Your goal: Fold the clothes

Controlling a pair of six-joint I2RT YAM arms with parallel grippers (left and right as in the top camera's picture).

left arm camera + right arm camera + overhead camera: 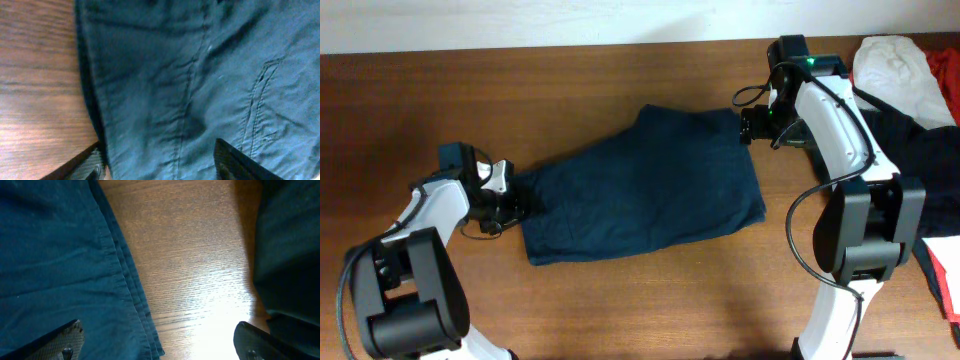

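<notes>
Brown wooden counter (620, 300), pale wall (520, 20) beyond the far edge. Spread flat mid-counter, a creased dark blue cotton garment (640, 190). Heaped at the right edge, white, red and black clothes (905, 90). Left gripper (517, 200) low over the garment's left end, fingers spread, grasping nothing. Right gripper (748, 125) at its far-right corner, likewise released, straddling hem and bare wood. Open wood along the near edge.

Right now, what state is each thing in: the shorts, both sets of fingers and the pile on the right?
Shorts: flat on the table, layers stacked, lightly wrinkled.
Left fingers: open, at the shorts' left end.
Right fingers: open, at the shorts' far right corner.
Pile: unfolded, heaped at the table's right edge.
</notes>
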